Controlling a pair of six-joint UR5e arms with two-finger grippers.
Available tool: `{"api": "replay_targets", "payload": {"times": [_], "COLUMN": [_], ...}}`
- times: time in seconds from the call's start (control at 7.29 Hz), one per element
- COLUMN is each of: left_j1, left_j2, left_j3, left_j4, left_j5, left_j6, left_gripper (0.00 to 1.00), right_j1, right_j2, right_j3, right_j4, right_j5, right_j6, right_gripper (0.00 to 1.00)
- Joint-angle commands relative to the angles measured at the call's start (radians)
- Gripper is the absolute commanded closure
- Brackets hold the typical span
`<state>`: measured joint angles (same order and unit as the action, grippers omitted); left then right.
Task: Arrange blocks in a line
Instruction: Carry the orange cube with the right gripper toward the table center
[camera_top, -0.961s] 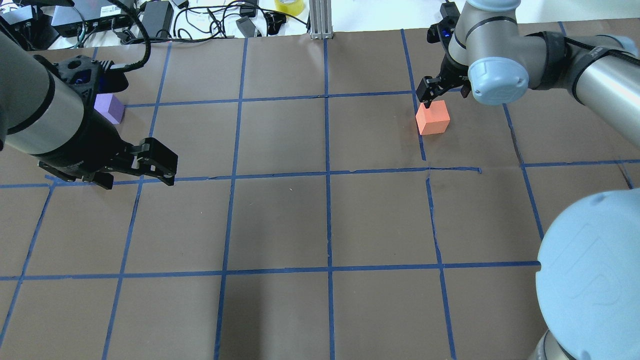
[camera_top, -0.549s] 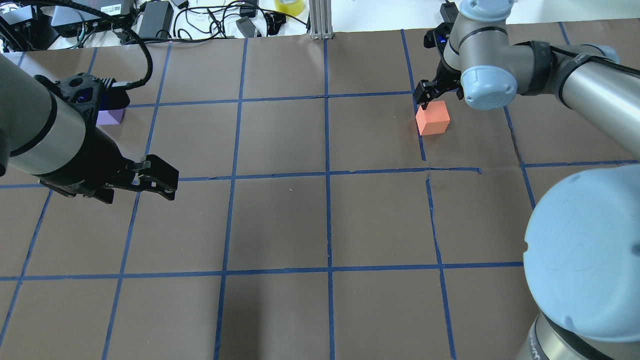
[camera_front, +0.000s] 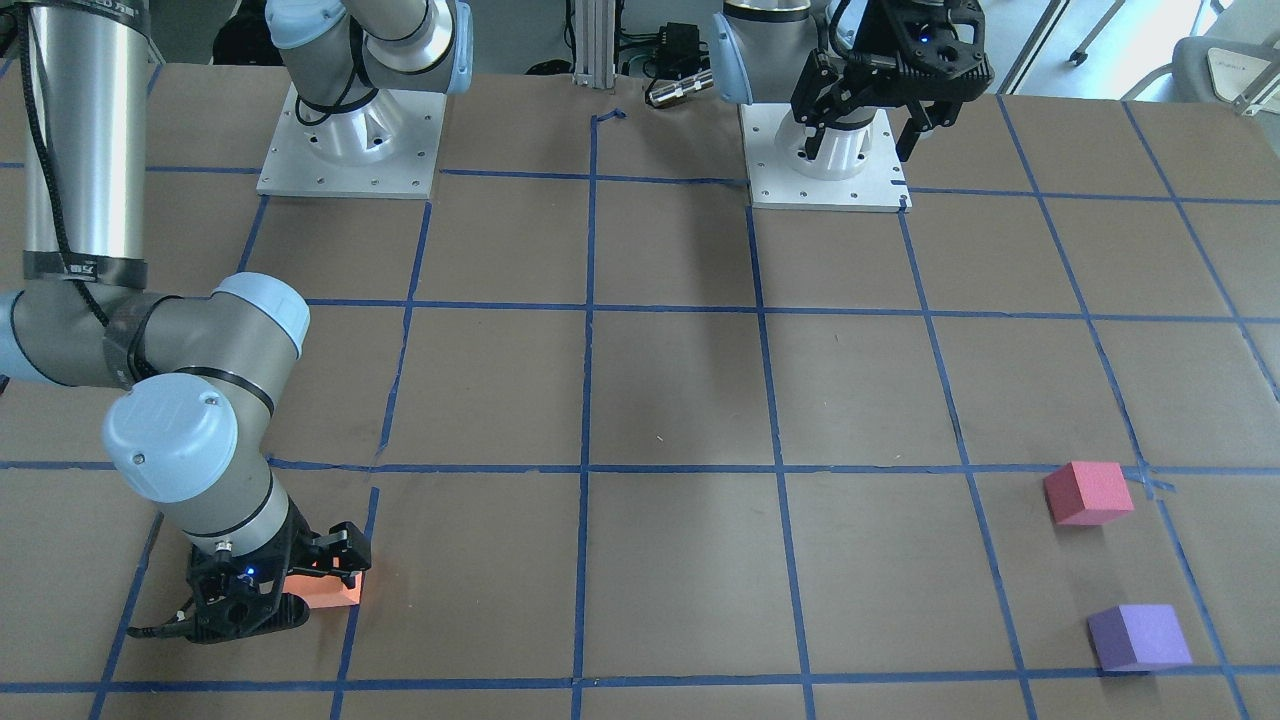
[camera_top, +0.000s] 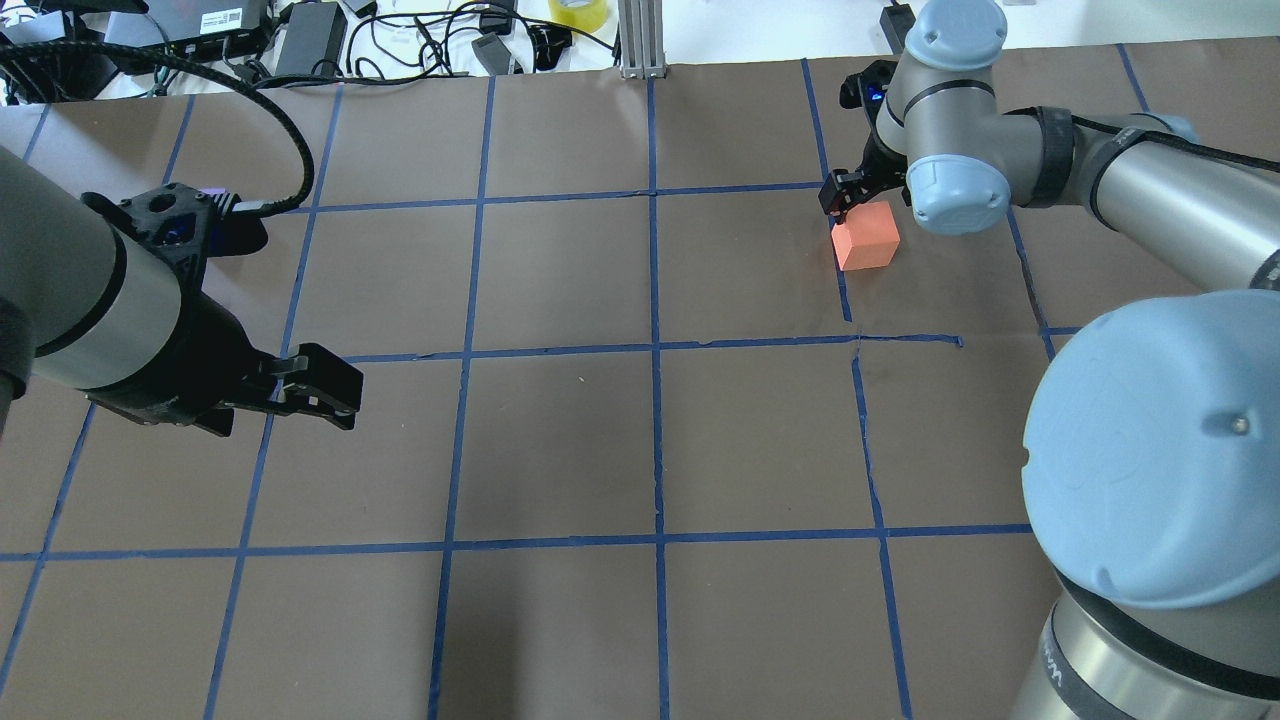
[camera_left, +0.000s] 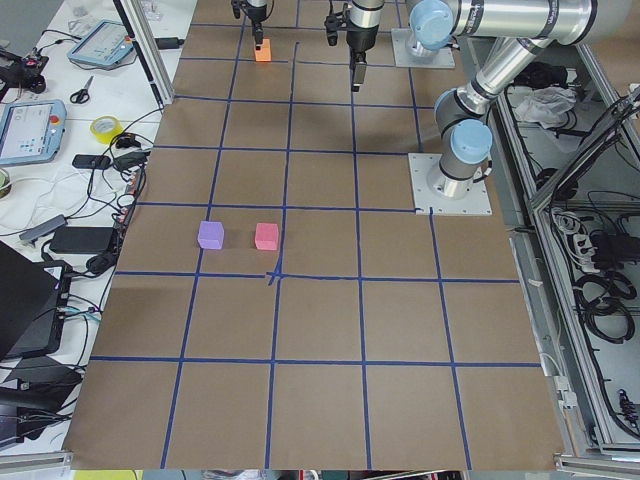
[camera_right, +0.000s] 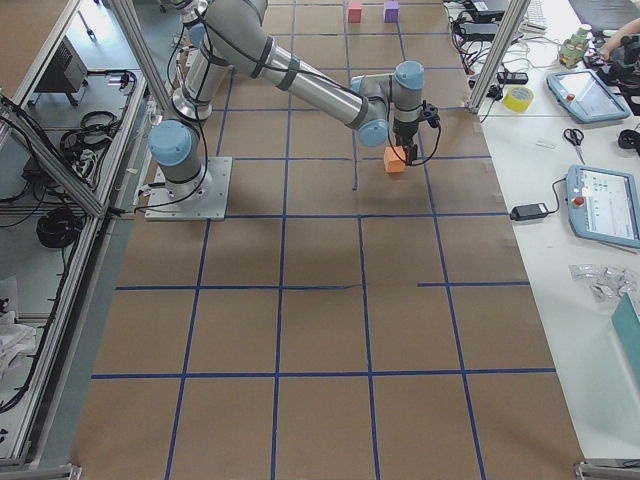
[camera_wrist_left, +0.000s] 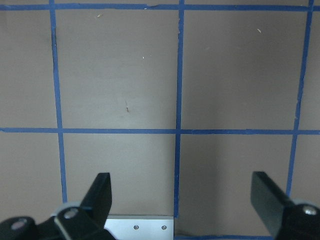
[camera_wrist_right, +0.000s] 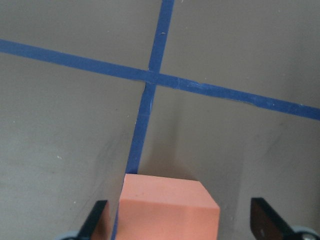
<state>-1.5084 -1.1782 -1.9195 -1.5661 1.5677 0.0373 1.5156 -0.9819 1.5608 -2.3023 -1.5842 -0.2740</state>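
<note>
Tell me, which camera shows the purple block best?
The front-facing view: the purple block lies large and unobstructed there. The left view shows it smaller, the right view tiny at the far end; overhead, the left arm blocks it; wrist cameras miss it.

Bench (camera_top: 560, 450) covered in brown paper, divided into squares by blue tape (camera_top: 657, 440); the tape shows a break along one line near the centre. An aluminium post (camera_top: 640, 40) stands at the middle of one long edge. Along that edge runs a white side table (camera_right: 560, 290) carrying two handheld screen units (camera_right: 603, 205), scissors (camera_right: 573, 137), a yellow tape roll (camera_right: 518, 98), black power adapters (camera_top: 315, 35) and loose cables (camera_top: 420, 40). Beside the opposite long edge, a metal-framed trough (camera_left: 590, 200) holds coiled cables (camera_left: 600, 290). An office chair (camera_front: 1225, 65) stands beyond one bench corner. Lighting is even, with soft shadows.
</note>
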Motion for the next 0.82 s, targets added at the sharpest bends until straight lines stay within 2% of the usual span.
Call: {"api": "replay_targets", "payload": {"times": [0.0,0.14,0.27,0.41,0.55,0.69], "left_j1": [0.0,0.0,0.0,-0.001,0.0,-0.001], "left_j2": [0.014,0.021,0.029,0.038,0.045,0.049], "left_j3": [-0.019,-0.03,-0.039,-0.053,-0.061,-0.07], "left_j4": [0.0,0.0,0.0,0.0,0.0,0.0], "left_j5": [0.0,0.0,0.0,0.0,0.0,0.0], "left_j6": [0.001,0.001,-0.001,-0.001,0.001,0.001], "left_gripper": [0.0,0.0,0.0,0.0,0.0,0.0], "right_j1": [0.0,0.0,0.0,0.0,0.0,0.0], "right_j2": [0.012,0.026,0.029,0.029,0.028,0.019], "right_j3": [0.004,0.007,0.007,0.007,0.007,0.005], "right_j4": [0.001,0.001,0.004,0.01,0.014,0.032], "right_j5": [0.004,0.004,0.004,0.003,0.0,0.0], "right_j6": [0.001,0.001,0.013,0.013,0.016,0.021], "right_gripper": [0.0,0.0,0.13,0.39,0.75,1.0]}}
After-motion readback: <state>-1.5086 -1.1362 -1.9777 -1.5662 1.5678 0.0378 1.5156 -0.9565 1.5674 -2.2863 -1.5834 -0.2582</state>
